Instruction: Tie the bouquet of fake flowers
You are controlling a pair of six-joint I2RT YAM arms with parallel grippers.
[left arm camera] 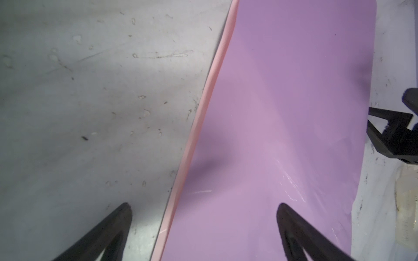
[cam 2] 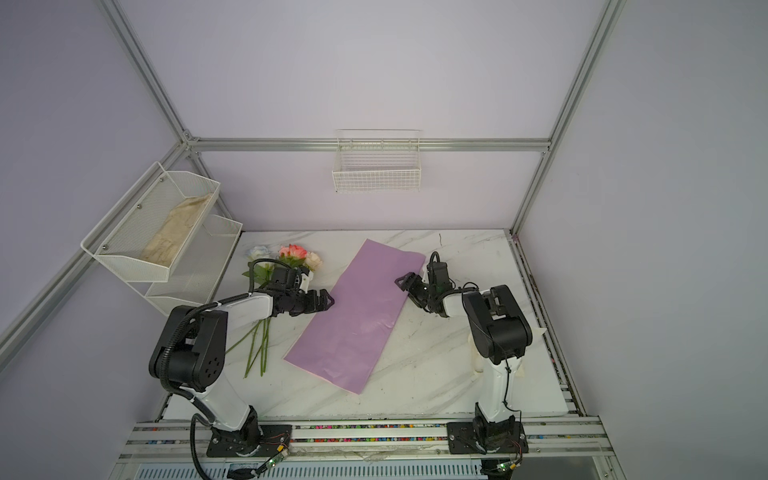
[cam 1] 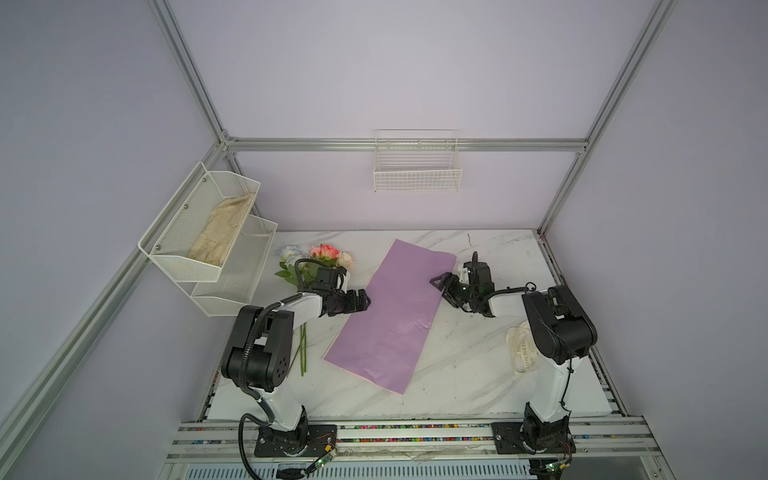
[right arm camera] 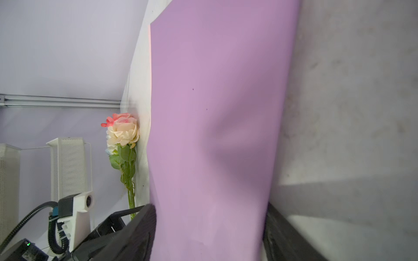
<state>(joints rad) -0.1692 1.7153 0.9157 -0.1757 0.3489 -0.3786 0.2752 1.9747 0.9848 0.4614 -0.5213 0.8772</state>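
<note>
Left wrist view shows my left gripper (left arm camera: 203, 205) spread wide with nothing between its fingers. One fingertip (left arm camera: 125, 209) hangs over the bare marble table (left arm camera: 90, 101), and the other is over the lilac wrap paper (left arm camera: 282, 101), so the jaws straddle the paper's long edge, where a thin pink strip of its underside shows. I cannot tell whether either tip touches down.

In both top views this gripper sits just left of centre, at the paper's left edge (cam 1: 365, 301) (cam 2: 328, 301).

My right gripper (cam 1: 439, 289) (cam 2: 405, 289) is right of centre at the paper's opposite long edge, its jaws also standing apart. In the right wrist view its two fingers (right arm camera: 210, 206) frame the sheet (right arm camera: 214, 79), which bulges slightly ahead of them. It clamps nothing that I can see, and contact with the paper is unclear.

The wrap paper (cam 1: 395, 316) (cam 2: 353, 320) lies flat and slantwise across the middle of the table, lilac side up.

The fake flowers (cam 1: 328, 253) (cam 2: 297, 252) (right arm camera: 123, 133) lie on the table left of the paper and apart from it. Their heads point towards the back wall, and their stems run under my left forearm.

A cream ribbon (cam 1: 521, 349) sits at lower right beside my right arm.
</note>
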